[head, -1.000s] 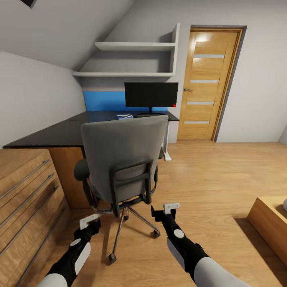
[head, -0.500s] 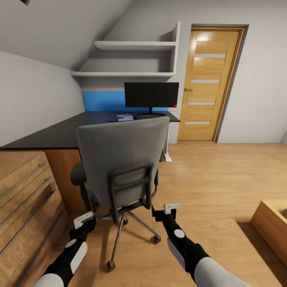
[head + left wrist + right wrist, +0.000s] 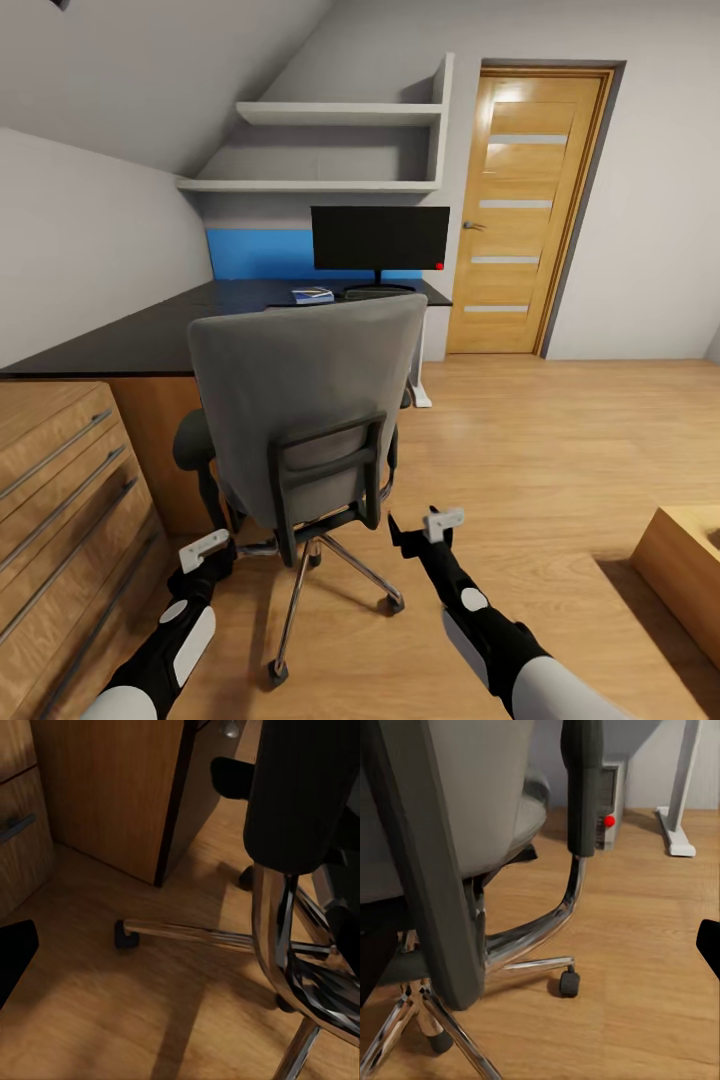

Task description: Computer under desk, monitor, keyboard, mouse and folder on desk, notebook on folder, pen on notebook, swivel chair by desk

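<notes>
Swivel chair (image 3: 305, 400) stands on the wood floor (image 3: 540, 450) with its grey back turned to the robot, close to the front edge of the black counter (image 3: 150, 335). The folder should be on its seat, but the chair back hides the seat, so I cannot tell if it is there.

The left tool (image 3: 205, 550) hangs low, near the chair's shiny legs on the drawer side. The right tool (image 3: 430, 528) hangs low just past the chair's other side, a little apart from it. Both tools are near the chair but do not touch it. I cannot tell if their fingers are apart or closed, and nothing is in them.

What could go wrong? I think the chair could roll away if an arm bumps it, because it sits on little wheels. One wheel (image 3: 569, 983) is right by the right tool. The chair could also spin and knock the wooden cabinet (image 3: 60, 500), or slide whatever is on its seat onto the floor.

The monitor (image 3: 380, 238) already stands at the far edge of the counter. A small blue and white thing (image 3: 313, 294) lies next to its stand. The computer (image 3: 611, 804), with its red light, sits on the floor under the counter near the white leg (image 3: 681, 791).
</notes>
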`<state>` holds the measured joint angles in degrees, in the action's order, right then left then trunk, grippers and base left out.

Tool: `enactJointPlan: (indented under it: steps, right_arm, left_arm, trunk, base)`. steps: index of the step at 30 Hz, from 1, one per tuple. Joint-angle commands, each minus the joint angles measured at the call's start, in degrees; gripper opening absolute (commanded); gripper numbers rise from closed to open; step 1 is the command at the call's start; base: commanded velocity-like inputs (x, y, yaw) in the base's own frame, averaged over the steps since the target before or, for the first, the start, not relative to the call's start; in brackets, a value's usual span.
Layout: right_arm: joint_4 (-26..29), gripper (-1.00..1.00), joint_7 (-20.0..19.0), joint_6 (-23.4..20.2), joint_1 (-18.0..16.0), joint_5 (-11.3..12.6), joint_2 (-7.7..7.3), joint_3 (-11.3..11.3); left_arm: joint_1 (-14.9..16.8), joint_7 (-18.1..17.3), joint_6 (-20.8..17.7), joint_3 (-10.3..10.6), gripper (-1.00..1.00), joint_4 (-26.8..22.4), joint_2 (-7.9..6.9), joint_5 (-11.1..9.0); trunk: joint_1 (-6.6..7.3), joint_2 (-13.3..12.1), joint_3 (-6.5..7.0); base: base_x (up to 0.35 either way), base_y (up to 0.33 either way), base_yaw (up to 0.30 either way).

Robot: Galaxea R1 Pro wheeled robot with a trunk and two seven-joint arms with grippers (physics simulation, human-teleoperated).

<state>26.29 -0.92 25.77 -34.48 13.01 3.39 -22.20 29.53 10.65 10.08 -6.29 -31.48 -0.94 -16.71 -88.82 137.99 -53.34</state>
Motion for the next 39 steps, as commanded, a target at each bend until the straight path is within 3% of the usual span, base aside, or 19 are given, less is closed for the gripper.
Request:
enactJointPlan:
  steps: [1,10,39]
  right_arm:
    - [0.03,1.0,-0.48,1.3,0.41,0.61,-0.17,-0.3]
    - [0.68,1.0,-1.15,4.06,1.63,0.61,-0.96,-0.31]
    - [0.7,1.0,-1.19,4.09,1.7,0.61,-1.02,-0.22]
  left_arm:
    - [0.02,0.08,0.23,0.14,1.0,0.02,-0.08,-0.59]
    - [0.03,0.08,0.23,0.14,1.0,0.02,-0.7,-0.6]
    - [0.01,-0.09,0.31,0.14,1.0,0.02,-0.81,-0.57]
  trunk:
    - [0.01,0.02,-0.05]
    - [0.01,0.02,-0.05]
    - [0.01,0.02,-0.05]
  base:
    - [0.001,0.0,0.0]
    - [0.0,-0.008,0.0]
    - [0.0,-0.073,0.0]
